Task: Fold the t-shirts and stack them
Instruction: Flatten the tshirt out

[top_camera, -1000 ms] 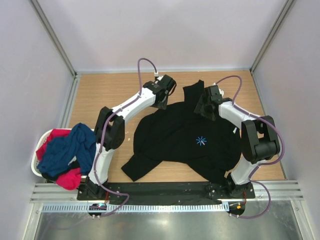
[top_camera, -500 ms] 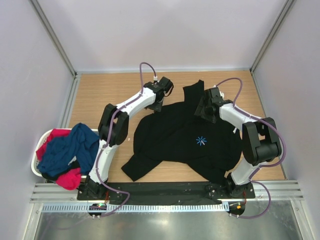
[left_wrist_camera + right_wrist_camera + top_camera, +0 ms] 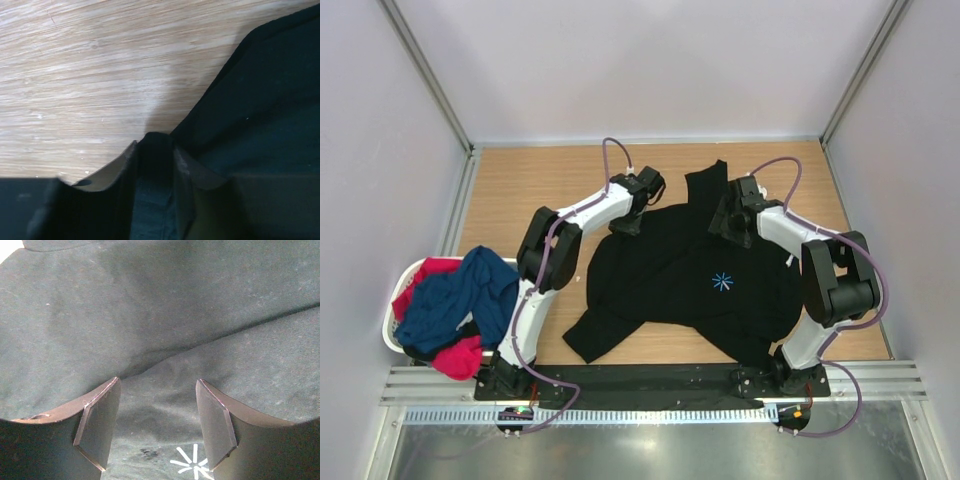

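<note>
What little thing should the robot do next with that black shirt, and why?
Probably close the right fingers on the black shirt. They stand open over a raised crease of its cloth, while the left fingers pinch its edge beside the bare table. With both arms holding it, the shirt could likely be lifted and spread for folding.

Black t-shirt (image 3: 680, 280), light-blue starburst mark (image 3: 722, 282)
</note>
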